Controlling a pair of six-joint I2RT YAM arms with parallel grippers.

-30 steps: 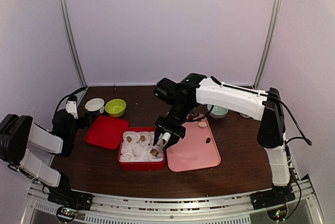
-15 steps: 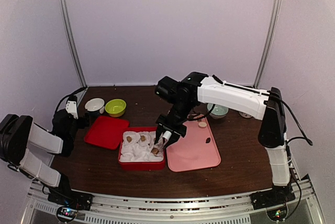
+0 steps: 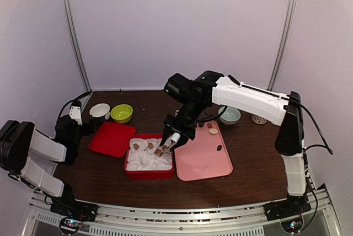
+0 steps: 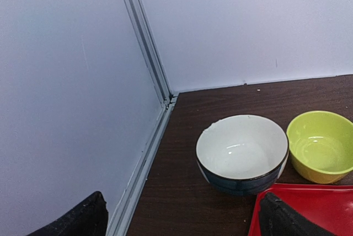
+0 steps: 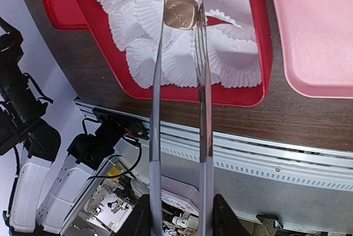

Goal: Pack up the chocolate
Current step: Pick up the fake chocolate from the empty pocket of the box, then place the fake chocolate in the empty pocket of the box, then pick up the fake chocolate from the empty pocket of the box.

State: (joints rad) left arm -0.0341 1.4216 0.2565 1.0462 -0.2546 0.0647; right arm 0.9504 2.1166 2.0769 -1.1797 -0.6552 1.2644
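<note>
Steel tongs (image 5: 202, 81), squeezed partway by the right gripper (image 5: 182, 216), pinch a light brown chocolate (image 5: 180, 12) above the red box (image 5: 260, 43); lower it squarely into an empty paper cup (image 5: 149, 18) before easing the squeeze, while the left gripper (image 4: 185, 216) hangs wide open, empty.

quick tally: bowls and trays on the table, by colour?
white bowl: 1
green bowl: 1
pale blue bowl: 1
red trays: 2
pink tray: 1
total: 6
The small item by the right post is too small to identify, so it is not counted.
</note>
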